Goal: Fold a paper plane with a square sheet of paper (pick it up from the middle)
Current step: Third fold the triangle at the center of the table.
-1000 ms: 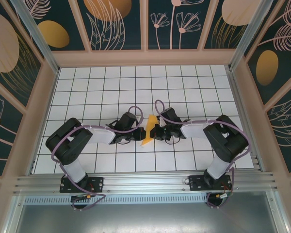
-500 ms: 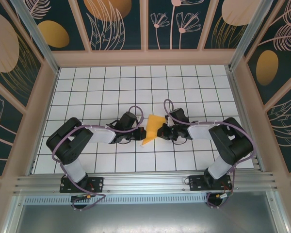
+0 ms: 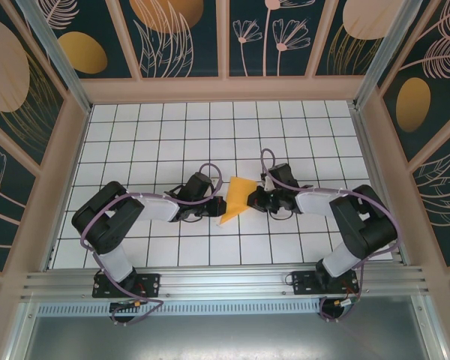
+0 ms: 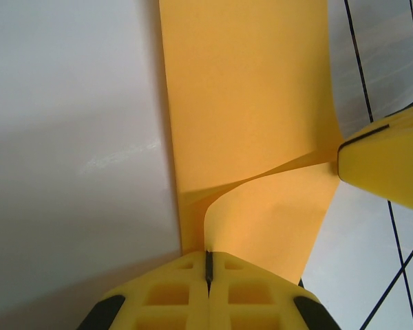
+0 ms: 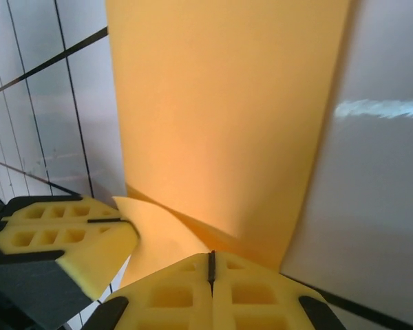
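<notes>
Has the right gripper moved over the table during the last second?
Yes. Against the grid lines of the table in the top view, the right gripper has shifted right, away from the left gripper, pulling the paper wider.

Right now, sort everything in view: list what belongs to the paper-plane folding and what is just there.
Part of the job: thin orange-yellow sheet of paper, partly folded; left tool, shut on its edge; right tool, shut on its edge.
Just there: white gridded table; dark floral-patterned walls; aluminium rail at the near edge.
</notes>
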Controlling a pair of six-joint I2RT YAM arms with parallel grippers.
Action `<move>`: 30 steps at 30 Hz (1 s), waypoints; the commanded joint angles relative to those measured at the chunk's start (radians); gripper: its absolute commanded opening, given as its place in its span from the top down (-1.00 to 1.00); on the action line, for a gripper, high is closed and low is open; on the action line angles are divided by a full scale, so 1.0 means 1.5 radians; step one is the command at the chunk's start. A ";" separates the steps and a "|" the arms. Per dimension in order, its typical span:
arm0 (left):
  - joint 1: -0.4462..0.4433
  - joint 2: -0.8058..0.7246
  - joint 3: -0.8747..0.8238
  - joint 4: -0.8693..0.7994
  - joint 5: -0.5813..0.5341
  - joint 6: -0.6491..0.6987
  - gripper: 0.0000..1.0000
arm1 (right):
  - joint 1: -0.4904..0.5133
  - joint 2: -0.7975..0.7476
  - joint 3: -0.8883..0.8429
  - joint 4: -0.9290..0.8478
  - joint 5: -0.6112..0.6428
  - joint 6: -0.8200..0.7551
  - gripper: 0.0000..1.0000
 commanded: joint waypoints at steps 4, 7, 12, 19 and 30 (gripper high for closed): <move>-0.001 0.030 -0.004 -0.067 -0.018 0.009 0.94 | -0.008 0.059 -0.009 0.007 0.025 -0.015 0.89; -0.001 0.028 -0.006 -0.070 -0.019 0.012 0.94 | -0.009 0.043 -0.006 0.001 0.020 -0.013 0.90; -0.001 0.025 -0.010 -0.068 -0.020 0.010 0.94 | -0.015 -0.007 0.006 -0.009 0.001 -0.018 0.88; 0.000 0.025 -0.007 -0.064 -0.019 0.004 0.94 | -0.031 0.046 -0.006 0.007 0.010 -0.020 0.89; 0.000 0.023 -0.010 -0.064 -0.025 0.000 0.95 | -0.018 -0.042 0.036 -0.064 0.005 -0.041 0.85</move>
